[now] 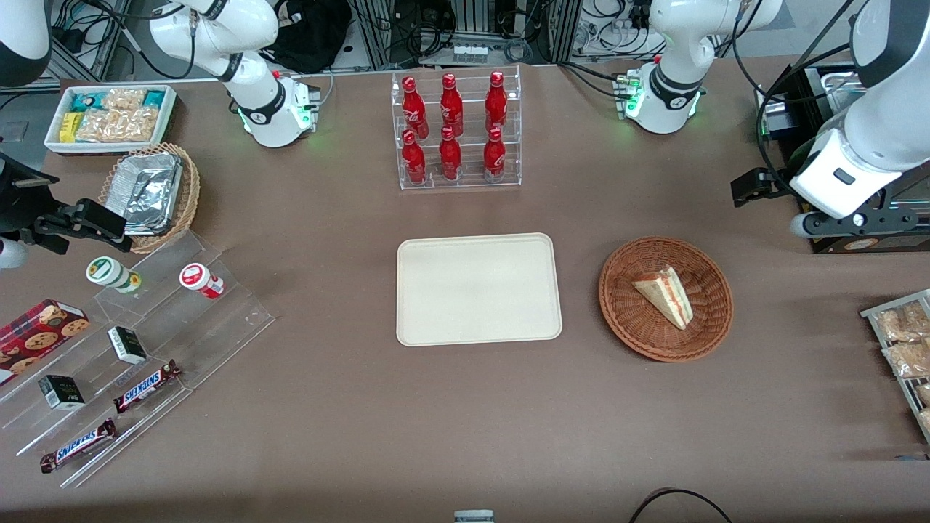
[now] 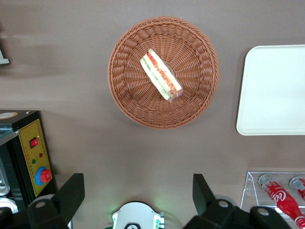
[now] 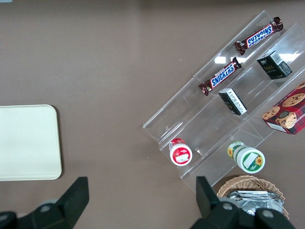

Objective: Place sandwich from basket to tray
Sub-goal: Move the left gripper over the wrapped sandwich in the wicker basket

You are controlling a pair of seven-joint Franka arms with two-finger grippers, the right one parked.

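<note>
Chocolate bars [image 1: 146,386] on the clear stepped rack: "SNICKERS", on both.
Red bottles [image 1: 450,127]: white Coca-Cola script.

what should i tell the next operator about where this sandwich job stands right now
Gripper: open, empty, raised well above the table, farther from the front camera than the basket.
Sandwich: lying in the reddish-brown wicker basket, untouched.
Tray: beside the basket, toward the parked arm's end, nothing on it.
Done: nothing yet.
Left: descend to the sandwich, grasp, lift, carry to the tray, release.
</note>
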